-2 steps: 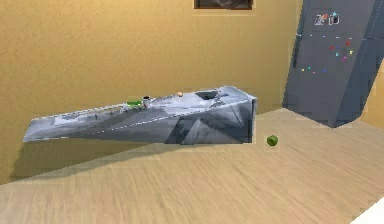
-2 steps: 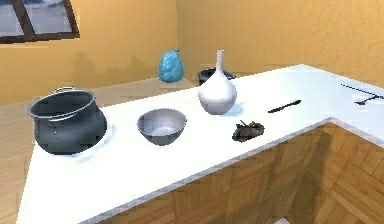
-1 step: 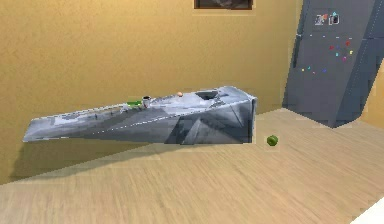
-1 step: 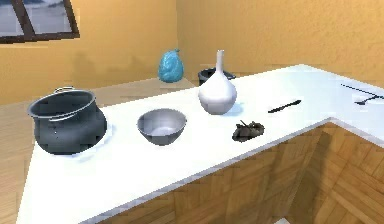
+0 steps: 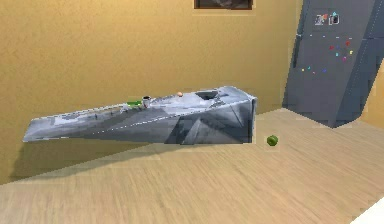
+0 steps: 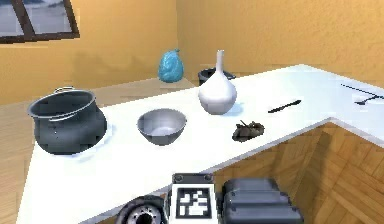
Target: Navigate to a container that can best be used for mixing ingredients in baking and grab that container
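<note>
Pincer (image 6: 148,212) is sitting at the arm side view's bottom edge, with just its dark round body showing beside the white marker square (image 6: 197,203). Its far end is running off the edge, so I can't tell if it's released or grasping anything.

The target is the metal bowl (image 6: 161,126). It's standing upright on the white counter (image 6: 300,90), straight out from the pincer and well apart from it, with bare top in between.

My read: navigation is about done and we're lining up for the grab. The next move is calling for lifting above rim height, extending out over the counter, then dropping onto the bowl's near wall. The lip is thin, so I'm favouring a rim grip over going round the body.

Surfaces:
- **Bowl:** it's looking like brushed steel, round and shallow, smooth and probably slippery.
- **Dark pot (image 6: 66,122):** it's sitting out from the pincer toward the view's left, near the bowl. It's matte and round-bellied, with side handles.
- **White vase (image 6: 218,92):** it's standing past the bowl toward the right, glossy and bulbous with a narrow neck. I'm guessing it's the tip-over risk on the reach.
- **Brown crumpled lump (image 6: 248,129):** it's lying further right, with a rough texture.
- **Blue-green lumpy thing (image 6: 170,67):** it's sitting on the floor beyond the counter's far edge.
</note>
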Available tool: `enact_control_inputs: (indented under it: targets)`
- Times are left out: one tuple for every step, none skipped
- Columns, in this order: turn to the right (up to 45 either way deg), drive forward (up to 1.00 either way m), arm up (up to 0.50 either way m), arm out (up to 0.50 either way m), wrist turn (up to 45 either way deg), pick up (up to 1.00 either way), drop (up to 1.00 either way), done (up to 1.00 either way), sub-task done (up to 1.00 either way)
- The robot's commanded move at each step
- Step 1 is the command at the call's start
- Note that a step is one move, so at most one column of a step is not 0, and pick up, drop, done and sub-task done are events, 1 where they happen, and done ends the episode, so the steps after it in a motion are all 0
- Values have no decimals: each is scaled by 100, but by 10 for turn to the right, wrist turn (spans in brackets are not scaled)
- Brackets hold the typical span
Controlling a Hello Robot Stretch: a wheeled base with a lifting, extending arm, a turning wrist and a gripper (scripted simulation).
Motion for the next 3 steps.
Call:
enact_control_inputs:
  targets:
    - [0,0,0,28,0,0,0,0,0]
    - [0,0,0,0,450,0,0,0,0]
    - [0,0,0,0,450,0,0,0,0]
